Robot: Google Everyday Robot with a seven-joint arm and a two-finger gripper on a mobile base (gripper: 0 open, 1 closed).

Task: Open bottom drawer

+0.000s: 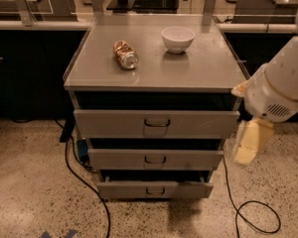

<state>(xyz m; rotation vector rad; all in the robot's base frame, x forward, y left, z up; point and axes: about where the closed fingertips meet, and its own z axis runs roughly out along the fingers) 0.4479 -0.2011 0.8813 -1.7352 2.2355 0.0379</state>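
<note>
Arm enters at the upper right edge, its white link angled down and to the left. Wrist is a rounded white housing with a vent grille. Gripper, pale yellow, hangs below the wrist at right of view, pointing down.

matt grey metal for the table, faintly sheened on top. same dull, painted-looking metal on the bottom drawer, with a small dark loop handle. smooth glossy white on the bowl; crinkled, shiny metal on the can. smooth pale cream plastic on the gripper, hanging at the right beside the drawers, below a smooth white arm shell. speckled, polished stone-like floor; black rubbery cable across it.
</note>
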